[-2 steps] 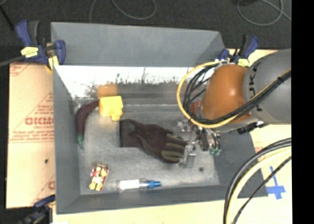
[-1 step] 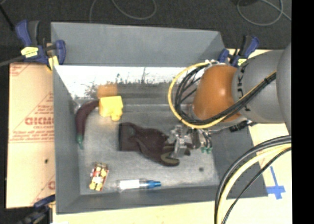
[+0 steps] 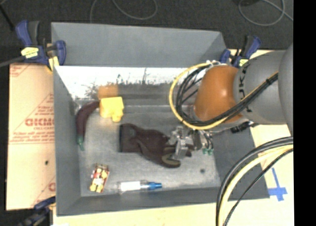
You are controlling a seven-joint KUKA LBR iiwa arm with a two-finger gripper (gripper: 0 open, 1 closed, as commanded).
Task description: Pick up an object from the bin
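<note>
My gripper (image 3: 181, 147) is low in the bin, right of centre, its fingers down at the right end of a crumpled dark brown cloth (image 3: 143, 142) that lies across the middle of the floor. The fingertips touch or press into the cloth's edge; whether cloth is pinched between them I cannot tell. A white tube with a blue cap (image 3: 139, 186) lies along the near wall, in front of the cloth.
A yellow block (image 3: 112, 107) sits by the far wall. A dark purple eggplant-shaped toy (image 3: 83, 119) leans along the left wall. A small red, yellow and white patterned thing (image 3: 99, 178) lies in the near left corner. The arm's orange cover and cables hang over the right side.
</note>
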